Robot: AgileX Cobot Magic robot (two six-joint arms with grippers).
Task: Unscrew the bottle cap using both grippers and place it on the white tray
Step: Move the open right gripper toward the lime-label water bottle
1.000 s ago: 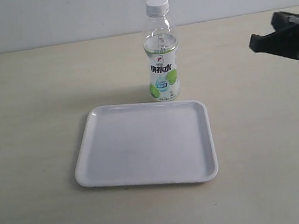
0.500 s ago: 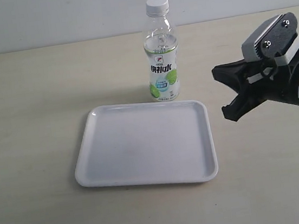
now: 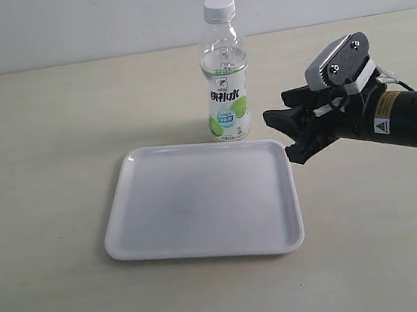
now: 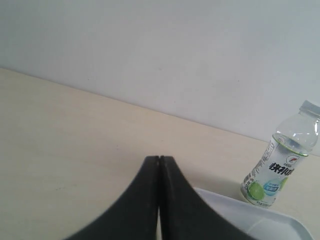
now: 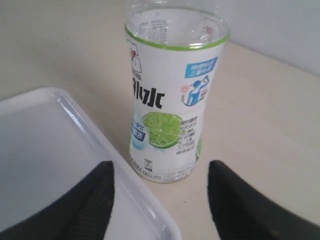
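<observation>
While upright, clear plastic bottle (image 3: pixel 226 85) beside glossy rounded-corner tray (image 3: pixel 205 249).

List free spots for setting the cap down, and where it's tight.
The white tray is bare all over. The table is open left of the tray and along its near rim. Tight: the tray's far right corner, between the bottle and the right gripper, jaws open.

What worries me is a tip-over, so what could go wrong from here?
The bottle stands free, and the open right gripper is level with its label: an off-centre finger might knock it over. The white tray has its rim just beside that gripper, so a finger might catch it. The left gripper is shut and off the bottle, so nothing steadies it yet.
</observation>
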